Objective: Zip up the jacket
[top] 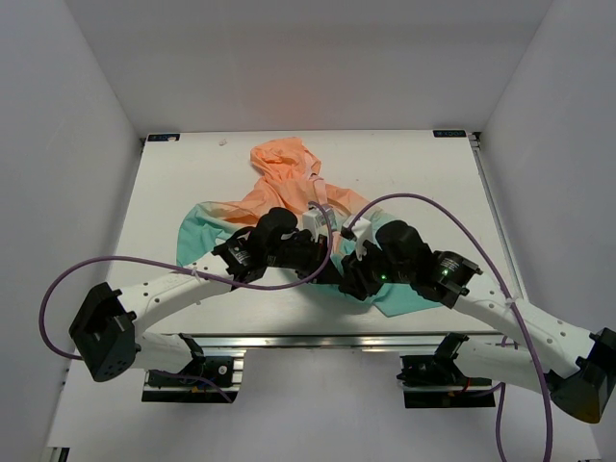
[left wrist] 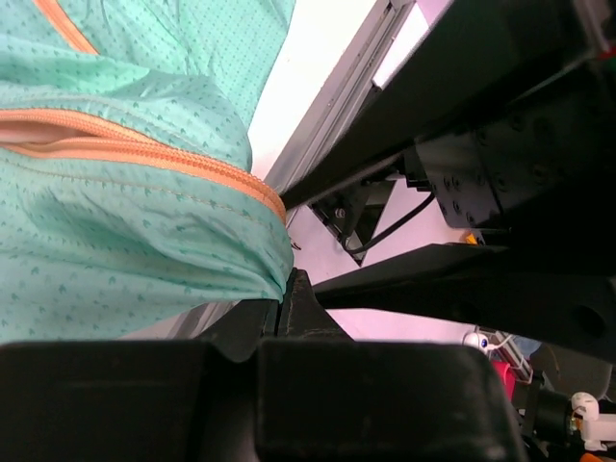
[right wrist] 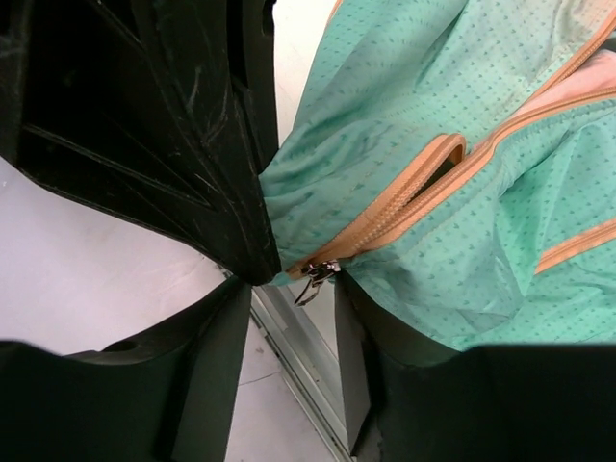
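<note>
The jacket [top: 289,173] lies on the white table, peach hood far, teal hem near. In the left wrist view my left gripper [left wrist: 280,289] is shut on the teal hem [left wrist: 115,241], just below the end of the orange zipper [left wrist: 144,154]. In the right wrist view my right gripper [right wrist: 292,289] is open. The small metal zipper pull [right wrist: 313,279] hangs between its fingers at the bottom of the orange zipper [right wrist: 414,192], and neither finger presses on it. In the top view both grippers, left [top: 325,265] and right [top: 351,279], meet at the hem, which they partly hide.
The table's [top: 192,173] front edge with its aluminium rail [top: 318,339] lies just below the hem. Purple cables [top: 58,289] loop over both arms. The left gripper's black body [right wrist: 173,125] crowds the right wrist view. White walls enclose the table.
</note>
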You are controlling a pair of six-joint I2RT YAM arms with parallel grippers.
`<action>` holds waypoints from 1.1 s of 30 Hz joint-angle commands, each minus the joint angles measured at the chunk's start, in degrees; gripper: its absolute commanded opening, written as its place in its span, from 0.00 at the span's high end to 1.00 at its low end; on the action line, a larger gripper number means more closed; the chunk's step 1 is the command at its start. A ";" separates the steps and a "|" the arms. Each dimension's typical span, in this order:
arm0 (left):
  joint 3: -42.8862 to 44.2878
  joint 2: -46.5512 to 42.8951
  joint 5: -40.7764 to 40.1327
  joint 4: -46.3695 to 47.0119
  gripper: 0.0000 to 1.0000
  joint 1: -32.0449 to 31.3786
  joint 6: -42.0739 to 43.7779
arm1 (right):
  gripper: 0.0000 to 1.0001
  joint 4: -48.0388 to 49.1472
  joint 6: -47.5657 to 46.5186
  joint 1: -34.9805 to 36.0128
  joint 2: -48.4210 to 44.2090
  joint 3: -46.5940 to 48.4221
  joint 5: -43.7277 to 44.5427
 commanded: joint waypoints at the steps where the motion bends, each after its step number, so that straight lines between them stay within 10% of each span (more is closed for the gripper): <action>1: -0.13 -2.65 2.43 2.69 1.00 0.07 -0.19 | 0.56 2.32 0.75 0.42 -0.18 -0.36 2.27; 19: -1.36 -2.91 4.63 4.18 1.00 -0.01 0.16 | 0.67 1.09 0.48 0.42 -2.20 -0.27 10.88; 33: -1.62 -2.30 5.16 4.27 1.00 0.07 0.43 | 0.80 3.02 -1.36 0.42 -2.90 -0.18 0.09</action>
